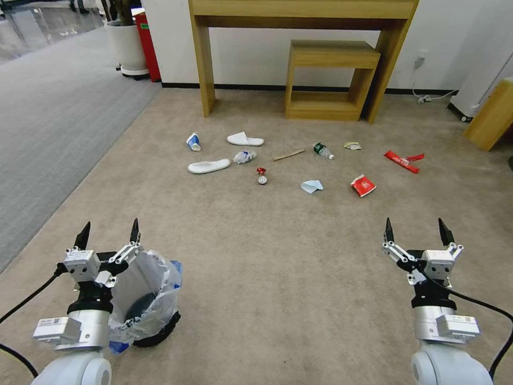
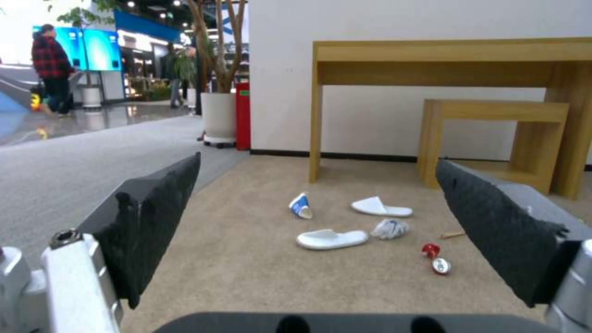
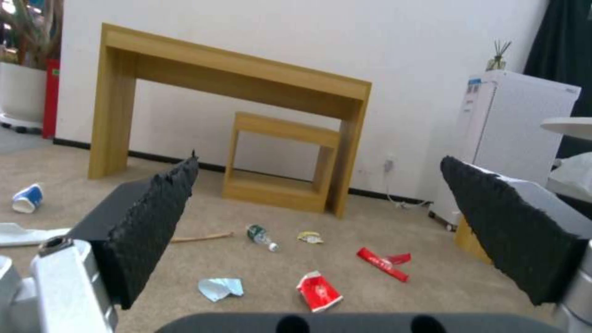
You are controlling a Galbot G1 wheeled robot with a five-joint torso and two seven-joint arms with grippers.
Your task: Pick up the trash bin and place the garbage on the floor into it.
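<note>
The left hand (image 1: 109,233) hangs with its fingers spread wide and empty, just above the far left rim of the black trash bin (image 1: 152,299), which stands at near left on the beige carpet (image 1: 256,251). The right hand (image 1: 416,231) hovers at near right, likewise spread and empty. The garbage lies farther off: two white slippers (image 1: 209,166), a paper cup (image 1: 193,141), a green-label bottle (image 1: 323,150), a red wrapper (image 1: 363,185) and a pale blue mask (image 1: 311,186).

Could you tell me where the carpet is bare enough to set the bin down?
Bare carpet lies between the bin beside the left claw and the right claw. Farther ahead it is crowded: slippers, mask, red wrappers.
</note>
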